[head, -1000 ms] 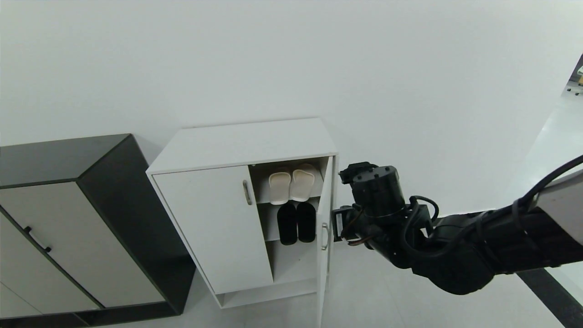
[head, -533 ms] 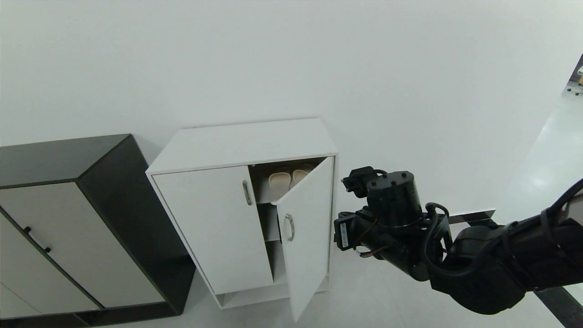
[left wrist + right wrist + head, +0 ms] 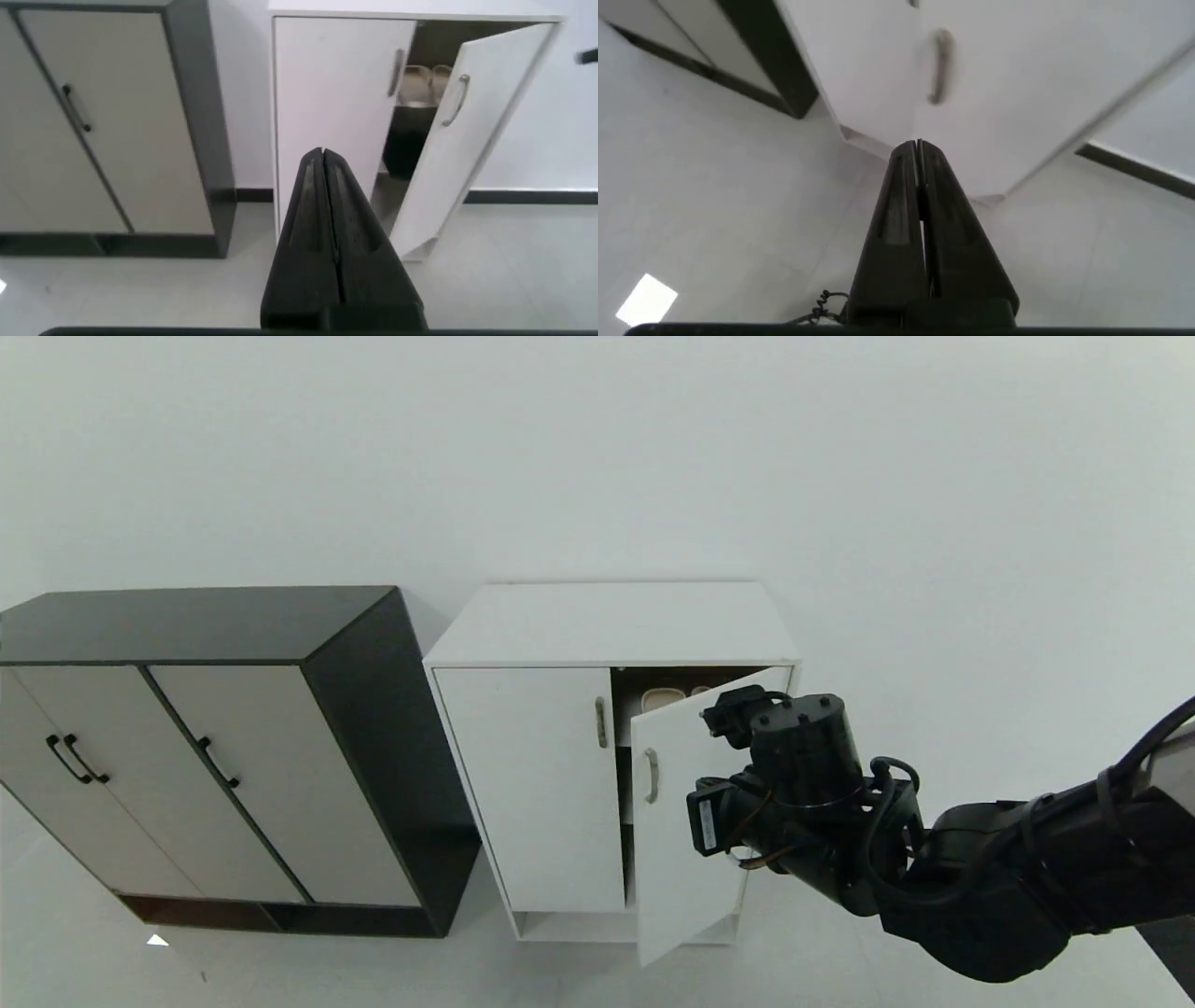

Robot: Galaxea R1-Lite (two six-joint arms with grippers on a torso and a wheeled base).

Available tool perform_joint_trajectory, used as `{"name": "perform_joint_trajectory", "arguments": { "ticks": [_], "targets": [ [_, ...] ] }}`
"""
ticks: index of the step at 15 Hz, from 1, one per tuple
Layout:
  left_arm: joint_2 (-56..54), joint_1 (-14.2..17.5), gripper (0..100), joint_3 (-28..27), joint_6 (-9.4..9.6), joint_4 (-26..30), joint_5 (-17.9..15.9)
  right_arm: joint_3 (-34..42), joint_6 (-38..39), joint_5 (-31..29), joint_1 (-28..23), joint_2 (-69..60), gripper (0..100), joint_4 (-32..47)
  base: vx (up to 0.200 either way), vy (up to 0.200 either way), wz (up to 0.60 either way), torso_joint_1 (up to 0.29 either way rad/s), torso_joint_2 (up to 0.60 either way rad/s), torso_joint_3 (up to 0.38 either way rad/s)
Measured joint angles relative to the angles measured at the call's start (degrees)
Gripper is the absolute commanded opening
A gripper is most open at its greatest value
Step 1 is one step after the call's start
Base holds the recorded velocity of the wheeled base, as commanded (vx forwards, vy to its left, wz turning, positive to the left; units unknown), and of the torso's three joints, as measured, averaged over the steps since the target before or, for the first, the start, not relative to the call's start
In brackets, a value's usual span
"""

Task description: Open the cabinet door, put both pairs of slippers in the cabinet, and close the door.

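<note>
While the cabinet door (image 3: 686, 821) hangs partly ajar, the right gripper (image 3: 920, 149), pressed shut and empty, sits just outside its outer face near the handle (image 3: 941, 65). Pale slippers (image 3: 665, 696) lie inside the cabinet. The right arm is nearer.

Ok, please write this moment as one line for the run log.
step: close door | right door: ajar | white slippers: inside cabinet | right gripper: shut, by door | left gripper: shut, empty
</note>
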Motion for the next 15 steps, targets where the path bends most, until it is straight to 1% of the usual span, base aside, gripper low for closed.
{"name": "perform_joint_trajectory", "arguments": {
  "ticks": [1, 2, 3, 5, 7, 9, 12, 15],
  "targets": [
    [0.0, 0.0, 0, 0.0, 0.02, -0.1, 0.0, 0.8, -0.3, 1.8, 0.1, -0.1, 0, -0.6, 0.000, 0.000, 0.00, 0.000, 0.00, 0.000],
    [0.0, 0.0, 0, 0.0, 0.00, 0.0, 0.0, 2.2, -1.1, 4.0, -0.2, -0.1, 0, -0.9, 0.200, 0.000, 0.00, 0.002, 0.01, -0.002],
    [0.0, -0.1, 0, 0.0, 0.00, -0.1, 0.0, 3.3, -2.2, 6.0, -0.9, -0.1, 0, -2.7, 0.200, 0.000, 0.00, 0.002, 0.00, 0.007],
    [0.0, 0.0, 0, 0.0, 0.00, -0.1, 0.0, 7.7, -5.9, 12.2, -2.5, -0.1, 0, -9.8, 0.200, 0.000, 0.00, -0.010, 0.00, 0.005],
    [0.0, -0.1, 0, 0.0, 0.00, -0.1, 0.0, 9.8, -6.7, 13.4, -3.9, 0.3, 0, -10.5, 0.200, 0.000, 0.00, 0.017, 0.01, -0.002],
    [0.0, 0.0, 0, 0.0, 0.00, -0.1, 0.0, 10.7, -6.7, 15.4, -4.1, 0.6, 0, -10.6, 0.200, 0.000, 0.00, 0.005, 0.00, 0.005],
    [0.0, 0.0, 0, 0.0, 0.00, -0.1, 0.0, 11.3, -6.7, 15.8, -4.3, 1.0, 0, -10.7, 0.200, 0.000, 0.00, 0.001, 0.00, -0.001],
    [0.0, 0.0, 0, 0.0, 0.00, 0.0, 0.1, 11.3, -6.5, 15.9, -4.5, 1.4, 0, -10.8, 0.000, 0.000, 0.00, 0.000, 0.00, 0.000]
  ]
}}
